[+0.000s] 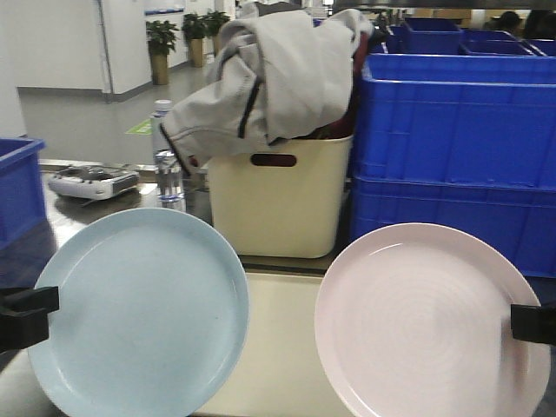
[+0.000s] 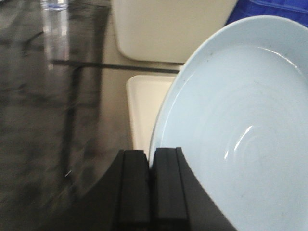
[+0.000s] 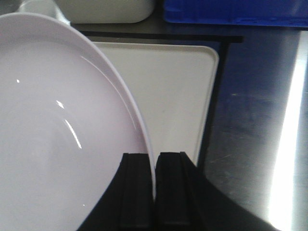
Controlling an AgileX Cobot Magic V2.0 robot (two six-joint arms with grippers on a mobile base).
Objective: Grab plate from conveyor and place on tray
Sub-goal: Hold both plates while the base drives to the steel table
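The left tool [image 2: 151, 159] clamps the rim of a pale blue plate [image 1: 139, 313], held tilted over the cream tray [image 3: 173, 91] on the steel surface [image 3: 260, 125]; the right tool [image 3: 154, 161] pinches a pink plate [image 1: 430, 321] likewise

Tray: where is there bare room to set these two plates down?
The tray shows bare from its right rim up to the pink plate, and at its left corner beside the blue plate. Steel table right of it is bare too. Behind it is crowded: cream tub and blue crates.
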